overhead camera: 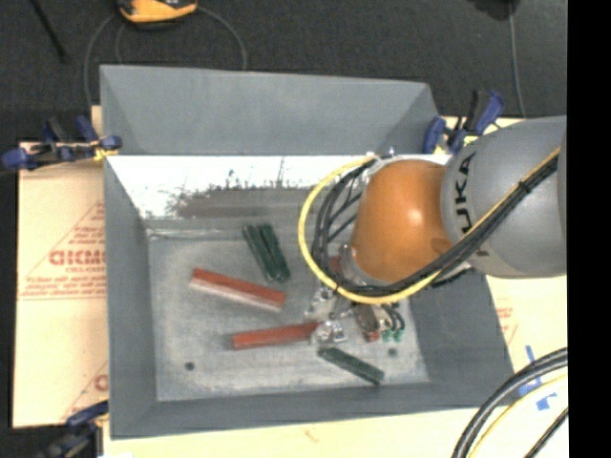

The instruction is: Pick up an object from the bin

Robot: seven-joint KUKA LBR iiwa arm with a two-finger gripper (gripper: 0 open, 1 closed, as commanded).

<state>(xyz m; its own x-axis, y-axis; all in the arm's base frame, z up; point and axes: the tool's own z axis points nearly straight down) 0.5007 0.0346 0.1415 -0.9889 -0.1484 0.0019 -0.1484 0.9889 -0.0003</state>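
Orange cover (401, 219) near red bar (272, 336)

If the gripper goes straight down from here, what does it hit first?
Likely the right end of the lower red stick, directly under the gripper. Depth is unclear; it could land on the bin floor just beside it.

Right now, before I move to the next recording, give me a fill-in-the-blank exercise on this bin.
1. The gripper is at the ___ end of the lower red stick.
2. The upper red stick lies to the gripper's ___ in the camera view.
3. The front stick, nearest the near wall of the bin, is dark ___.
Missing words: right; left; green.
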